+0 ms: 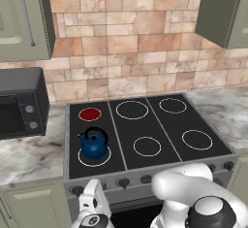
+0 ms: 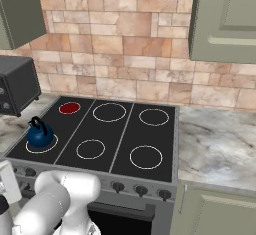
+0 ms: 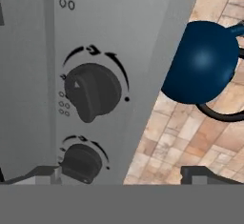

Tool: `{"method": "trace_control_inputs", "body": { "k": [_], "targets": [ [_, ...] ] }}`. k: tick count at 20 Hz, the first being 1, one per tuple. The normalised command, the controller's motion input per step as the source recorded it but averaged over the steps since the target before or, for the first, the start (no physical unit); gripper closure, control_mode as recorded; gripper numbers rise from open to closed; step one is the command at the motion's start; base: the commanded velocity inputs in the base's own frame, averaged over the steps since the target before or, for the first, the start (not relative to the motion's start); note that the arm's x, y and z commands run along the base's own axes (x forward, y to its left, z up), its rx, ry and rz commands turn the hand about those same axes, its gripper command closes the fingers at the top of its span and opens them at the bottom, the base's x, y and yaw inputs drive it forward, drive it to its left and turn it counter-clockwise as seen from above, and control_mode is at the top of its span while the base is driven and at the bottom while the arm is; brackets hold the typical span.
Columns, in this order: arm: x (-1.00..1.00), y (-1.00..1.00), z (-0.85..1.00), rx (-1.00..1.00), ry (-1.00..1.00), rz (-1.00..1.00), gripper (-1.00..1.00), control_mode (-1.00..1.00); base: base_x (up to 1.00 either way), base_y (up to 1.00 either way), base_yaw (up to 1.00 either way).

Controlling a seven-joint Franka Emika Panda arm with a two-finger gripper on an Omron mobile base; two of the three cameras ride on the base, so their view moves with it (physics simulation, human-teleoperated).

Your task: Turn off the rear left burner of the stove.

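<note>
**Rear left burner glows red; knob not yet gripped**

Rear left burner [image 1: 90,114] shows in your left base view as a solid red disc at the far left corner of the stove [image 1: 140,125], up and beyond the gripper [image 1: 93,203], which sits low at the steel front by the leftmost knobs. A blue kettle [image 1: 94,144] stands on the front left ring, between the gripper and the burner. A black microwave [image 1: 19,101] rests on the counter well off to the gripper's left.

From your right base view, the burner [image 2: 69,108] is again red, so I judge it is on and the task is not done. The kettle [image 2: 39,134] sits nearer, on its ring.

Your hand view looks along the stove's grey front. A dark knob [image 3: 92,91] lies ahead of the fingertips [image 3: 43,173], apart from them, with a second knob [image 3: 81,162] closer, just beside the left tip. The tips stand wide apart with nothing between them, so the gripper is spread and empty. Which knob serves the rear left burner you cannot tell from here. Left to do: close on the right knob and turn it.
</note>
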Motion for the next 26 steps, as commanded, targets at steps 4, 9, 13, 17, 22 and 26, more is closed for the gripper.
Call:
{"method": "trace_control_inputs", "body": {
  "k": [4, 9, 13, 17, 22, 26],
  "targets": [
    [0.03, 0.18, -0.17, -0.05, -0.05, 0.04, -1.0, -1.0, 0.0, 0.0, 0.0],
    [0.12, 0.06, -0.15, -0.02, 0.0, 0.04, -1.0, -1.0, 0.0, 0.0, 0.0],
    [0.27, 0.0, -0.1, -0.01, 0.0, 0.04, -1.0, -1.0, 0.0, 0.0, 0.0],
    [0.3, 0.0, -0.16, -0.02, 0.0, 0.05, -1.0, -1.0, 0.0, 0.0, 0.0],
    [0.21, 0.0, -0.19, -0.02, 0.0, 0.06, -1.0, -1.0, 0.0, 0.0, 0.0],
    [0.09, 0.04, -0.24, -0.02, 0.0, 0.06, -1.0, -1.0, 0.0, 0.0, 0.0]
  ]
}}
